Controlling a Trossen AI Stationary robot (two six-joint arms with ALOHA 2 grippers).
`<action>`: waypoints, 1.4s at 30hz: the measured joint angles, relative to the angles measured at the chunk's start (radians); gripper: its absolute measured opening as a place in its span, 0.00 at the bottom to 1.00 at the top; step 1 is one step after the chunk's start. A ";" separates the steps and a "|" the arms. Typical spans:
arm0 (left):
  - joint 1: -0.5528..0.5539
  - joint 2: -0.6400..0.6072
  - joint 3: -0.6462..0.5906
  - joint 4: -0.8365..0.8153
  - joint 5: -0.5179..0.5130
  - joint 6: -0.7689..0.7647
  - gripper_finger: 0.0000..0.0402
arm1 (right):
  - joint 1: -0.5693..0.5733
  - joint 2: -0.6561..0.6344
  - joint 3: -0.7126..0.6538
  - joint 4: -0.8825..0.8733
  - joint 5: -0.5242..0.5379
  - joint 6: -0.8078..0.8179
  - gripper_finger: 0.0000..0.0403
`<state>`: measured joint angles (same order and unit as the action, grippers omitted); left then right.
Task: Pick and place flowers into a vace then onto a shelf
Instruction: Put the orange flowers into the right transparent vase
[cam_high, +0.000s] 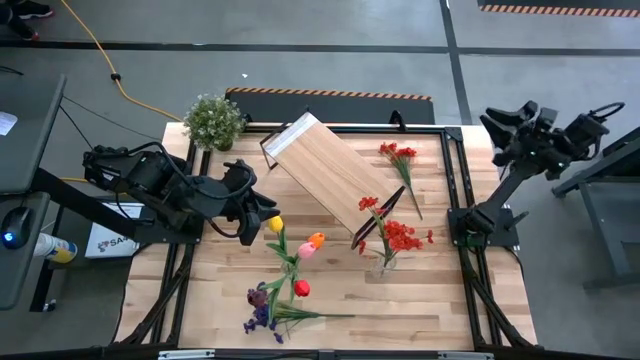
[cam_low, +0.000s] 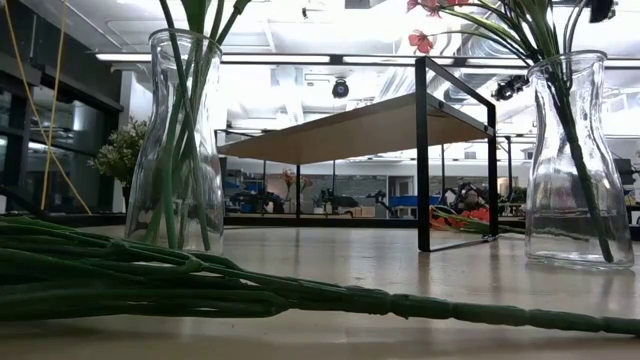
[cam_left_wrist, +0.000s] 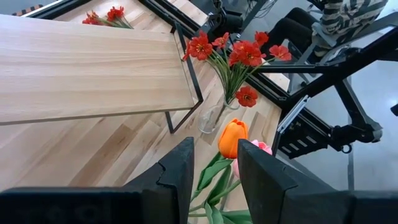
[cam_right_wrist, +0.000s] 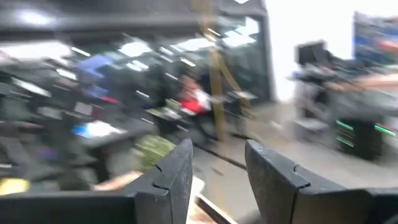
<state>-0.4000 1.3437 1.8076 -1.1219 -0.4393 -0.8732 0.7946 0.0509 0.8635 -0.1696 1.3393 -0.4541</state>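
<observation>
We see our left gripper (cam_high: 262, 210) hovering over the left half of the desk (cam_high: 440, 300), its two dark fingers (cam_left_wrist: 177, 171) spread with nothing between them, aimed past an orange tulip (cam_left_wrist: 232, 138) that already stands with others in a clear glass vase (cam_low: 182, 140) near the desk's front edge. Our right gripper (cam_high: 512, 118) is in motion off the back right corner, its fingers likewise parted and empty. The shelf (cam_high: 325, 175), a pale smooth board on a thin black frame, sits skewed across the middle of the desk, probably left bare to receive a vase. A second vase (cam_low: 568, 160) of narrow-necked glass holds red sprays (cam_left_wrist: 239, 53) just beside the shelf's front end. More red flowers (cam_high: 400, 155) lie loose near the back right, and a purple spray (cam_high: 262, 315) with long ribbed plastic stems lies flat near the front edge, apparently waiting to be picked. A bushy potted plant (cam_high: 213, 120) stands at the back left corner.
</observation>
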 joint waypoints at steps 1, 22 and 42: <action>0.000 0.000 0.000 0.000 0.000 -0.001 0.39 | 0.000 0.011 0.000 0.000 0.067 0.000 0.34; 0.000 0.000 0.000 0.005 0.001 -0.024 0.39 | 0.064 0.233 0.010 0.645 0.233 -0.454 0.34; 0.000 0.000 0.000 0.037 0.002 -0.049 0.39 | 0.010 0.532 0.335 0.396 0.231 -0.544 0.34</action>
<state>-0.3997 1.3437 1.8076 -1.0846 -0.4374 -0.9226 0.8042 0.5833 1.1982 0.2268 1.5700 -0.9985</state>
